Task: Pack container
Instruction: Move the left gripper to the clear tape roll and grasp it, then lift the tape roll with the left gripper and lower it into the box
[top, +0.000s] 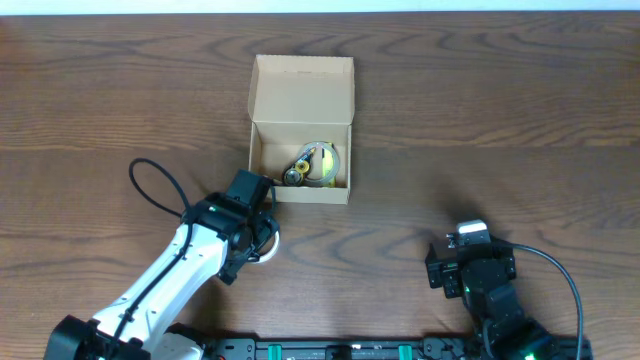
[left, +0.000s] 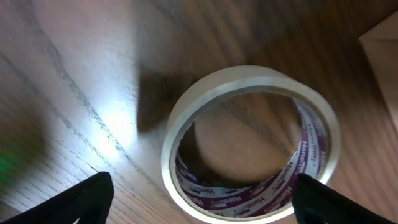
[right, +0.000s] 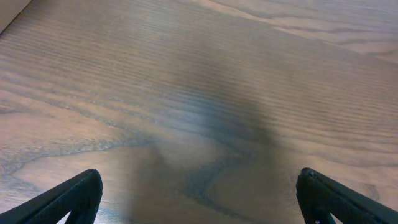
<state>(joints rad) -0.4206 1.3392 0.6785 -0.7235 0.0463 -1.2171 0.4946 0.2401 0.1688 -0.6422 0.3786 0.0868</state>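
Overhead view: the container (top: 302, 90) sits mid-table w/ its flap lid folded back away from the arms, so the mouth is open for dropping things in. There's already a tape roll (top: 324, 165) inside, plus a small yellow-and-black item (top: 297, 173) I can't ID. The left gripper (left: 205, 206) is just below the box's front-left corner, over a second roll of tape (left: 249, 76) lying flat on the table (right: 199, 74).

From the left wrist cam, the jaws are spread wide, left finger outside that roll, right one over its rim, and nothing clamped yet. The right-hand finger looks v. close to the roll's edge, but can't tell if it touches. Straddling would make sense: closing across the ring should pinch it for a short lift into the box.

The right gripper (right: 199, 202) is parked well apart near the table's front edge, jaws also wide, holding nothing, bare wood under it. Prob. kept clear so the left arm has room.
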